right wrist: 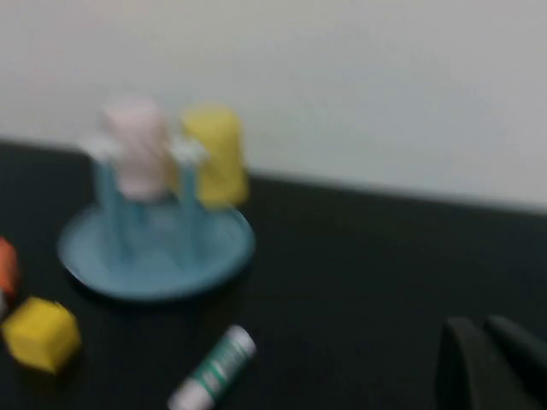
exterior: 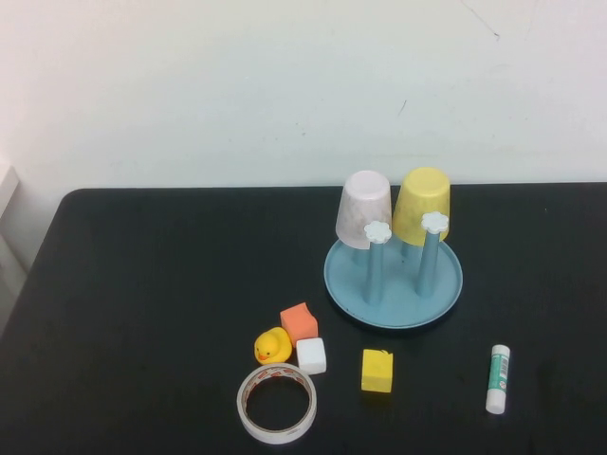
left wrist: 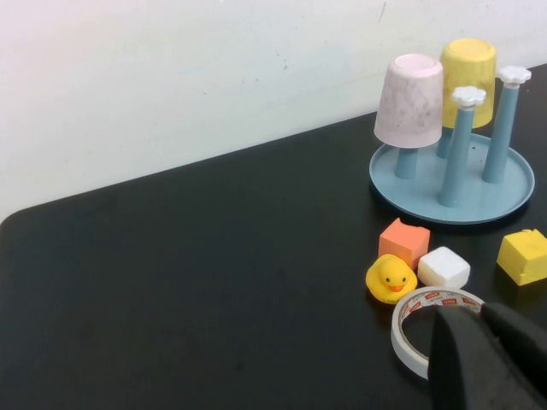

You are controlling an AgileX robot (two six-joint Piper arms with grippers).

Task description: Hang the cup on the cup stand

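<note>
The two cups hang upturned on the cup stand [exterior: 393,281]. Left gripper [left wrist: 479,320] and right gripper [right wrist: 483,329], jaws shut and empty, hover near the desk's [exterior: 142,313] front

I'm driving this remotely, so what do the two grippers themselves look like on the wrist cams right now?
Little shows. The left gripper appears as two matte black, blunt, rounded fingers pressed together, above the tape roll. The right gripper looks the same: dark, rounded, plain, near the glue stick. No cables, markings or arm links are visible; the high view shows neither arm.
</note>
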